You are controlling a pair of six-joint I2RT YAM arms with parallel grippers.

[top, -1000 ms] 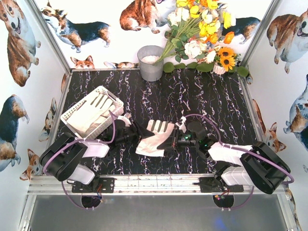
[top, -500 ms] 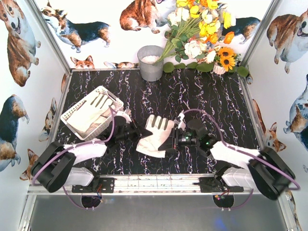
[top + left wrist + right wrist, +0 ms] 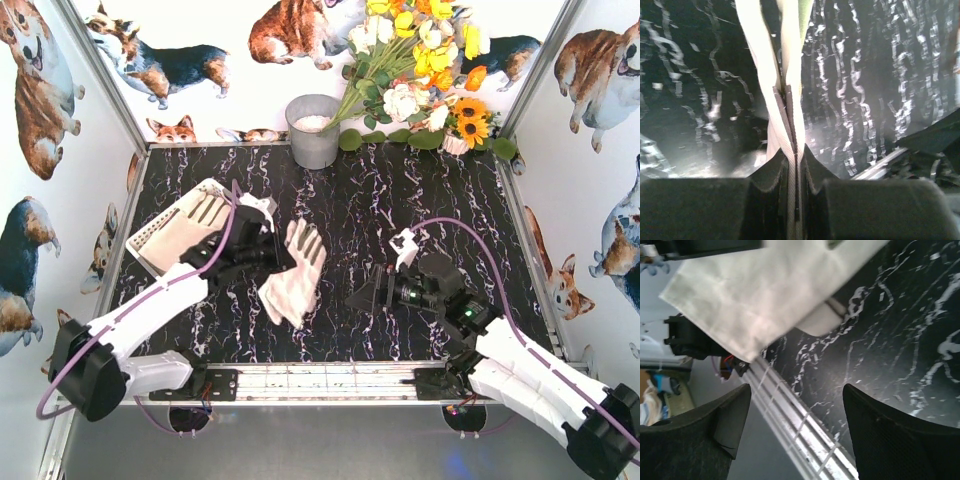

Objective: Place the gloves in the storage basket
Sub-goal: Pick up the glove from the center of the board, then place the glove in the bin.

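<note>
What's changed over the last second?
The right gripper let go of the glove, jaws open, and drew back to the right. The left gripper, jaws shut on the glove, lifted it toward the storage basket. Basket, the glove inside it and the grey bucket stayed put.

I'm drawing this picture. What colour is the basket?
White. The basket shows best in the top view.

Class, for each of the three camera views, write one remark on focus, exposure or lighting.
Top external: bright, even light, all sharp, including the glove and the table. Left wrist: the glove's seam between the left fingers is crisp, the table's white veins smeared. Right wrist: the glove is washed out and soft, the right fingers dark and blurred in the foreground.
</note>
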